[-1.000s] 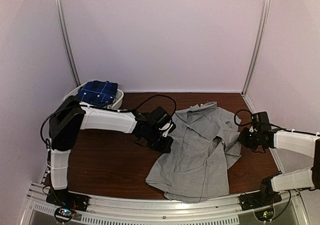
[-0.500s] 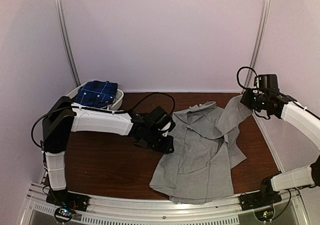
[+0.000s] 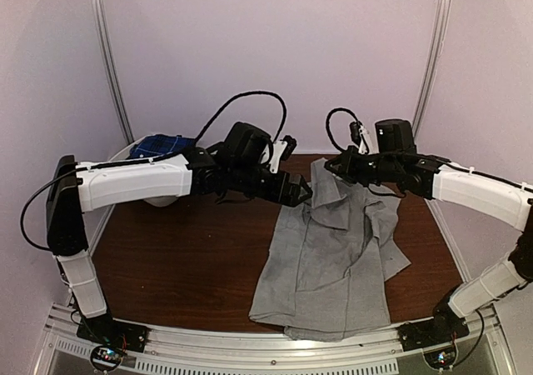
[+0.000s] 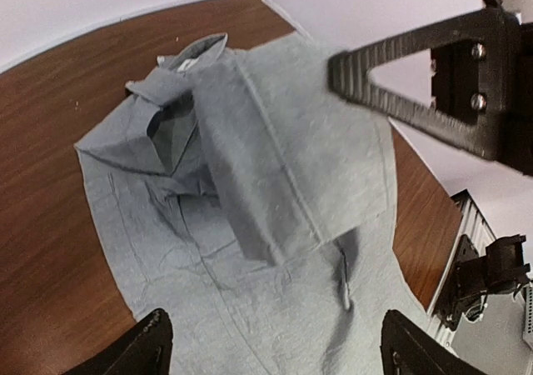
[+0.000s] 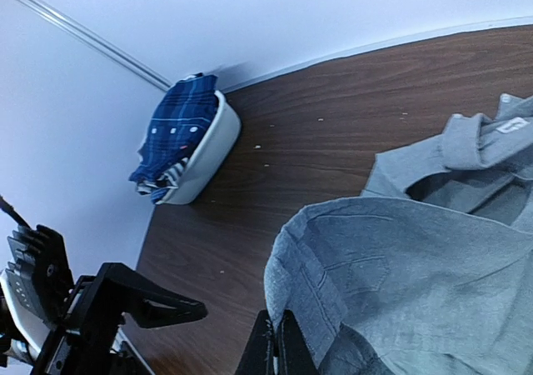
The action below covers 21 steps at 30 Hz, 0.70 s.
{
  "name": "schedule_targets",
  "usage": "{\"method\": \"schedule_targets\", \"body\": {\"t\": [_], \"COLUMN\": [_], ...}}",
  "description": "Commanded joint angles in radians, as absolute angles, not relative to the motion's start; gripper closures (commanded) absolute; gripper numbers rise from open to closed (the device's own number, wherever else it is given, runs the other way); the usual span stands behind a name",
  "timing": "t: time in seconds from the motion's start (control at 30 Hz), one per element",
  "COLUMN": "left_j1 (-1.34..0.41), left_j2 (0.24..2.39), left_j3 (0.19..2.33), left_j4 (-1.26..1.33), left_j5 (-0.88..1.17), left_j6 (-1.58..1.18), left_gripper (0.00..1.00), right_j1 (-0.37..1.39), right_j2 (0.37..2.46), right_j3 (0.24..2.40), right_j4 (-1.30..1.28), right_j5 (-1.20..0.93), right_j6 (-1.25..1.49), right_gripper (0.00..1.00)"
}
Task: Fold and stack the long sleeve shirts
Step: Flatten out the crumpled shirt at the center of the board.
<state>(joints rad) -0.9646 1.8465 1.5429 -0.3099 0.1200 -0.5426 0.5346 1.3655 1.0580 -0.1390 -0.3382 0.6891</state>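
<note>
The grey shirt (image 3: 333, 258) is lying spread on the bench (image 3: 183, 258), right of centre in the top view. Its collar (image 4: 187, 58) is pointing toward the far wall and its hem is lying at the near edge. One side portion of the shirt is being held raised off the bench near the collar end and is draping over the shirt's body.

The right pincer (image 3: 335, 165) is gripping that raised cloth. In the right wrist view its fingers are pressing together at the bottom centre of the frame with grey cloth between them. The right arm is reaching in from the right edge of the top view toward the centre.

The left pincer (image 4: 279, 346) is hanging above the shirt with its fingers standing wide apart and holding nothing. In the top view it is sitting just beside the shirt's upper left edge, near the right pincer.

The plaid shirt (image 5: 179, 129) is resting in the white basket (image 5: 212, 142) at the far left corner of the bench, well apart from the grey shirt. In the top view the left arm is partly hiding it.
</note>
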Motion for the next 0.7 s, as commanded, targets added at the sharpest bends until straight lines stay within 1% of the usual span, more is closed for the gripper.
{"method": "schedule_targets", "body": {"t": [0.0, 0.13, 0.27, 0.33, 0.4, 0.47, 0.53, 0.67], "left_j1": [-0.918, -0.896, -0.894, -0.893, -0.892, -0.890, -0.888, -0.876], "left_j2": [1.861, 1.882, 1.902, 1.914, 1.925, 1.932, 1.934, 1.934], "left_j3": [1.555, 1.554, 1.568, 1.574, 1.574, 1.574, 1.572, 1.574], "left_j4": [-0.172, -0.128, -0.113, -0.111, -0.103, -0.097, -0.095, -0.094], "left_j5": [0.206, 0.248, 0.259, 0.261, 0.258, 0.252, 0.231, 0.173], "left_j6": [-0.493, -0.502, -0.505, -0.511, -0.525, -0.534, -0.542, -0.559], "left_gripper": [0.10, 0.06, 0.06, 0.09, 0.15, 0.26, 0.40, 0.80], "right_j1": [0.588, 0.613, 0.642, 0.651, 0.653, 0.653, 0.653, 0.654], "right_j2": [1.416, 1.454, 1.485, 1.496, 1.502, 1.505, 1.506, 1.505], "right_j3": [1.126, 1.161, 1.186, 1.189, 1.187, 1.186, 1.183, 1.172], "right_j4": [0.048, 0.088, 0.099, 0.103, 0.110, 0.111, 0.107, 0.088], "right_j5": [-0.469, -0.489, -0.493, -0.492, -0.492, -0.490, -0.486, -0.467], "right_j6": [0.784, 0.809, 0.817, 0.822, 0.827, 0.828, 0.826, 0.812], "right_gripper": [1.00, 1.00, 1.00, 1.00, 1.00, 1.00, 1.00, 1.00]}}
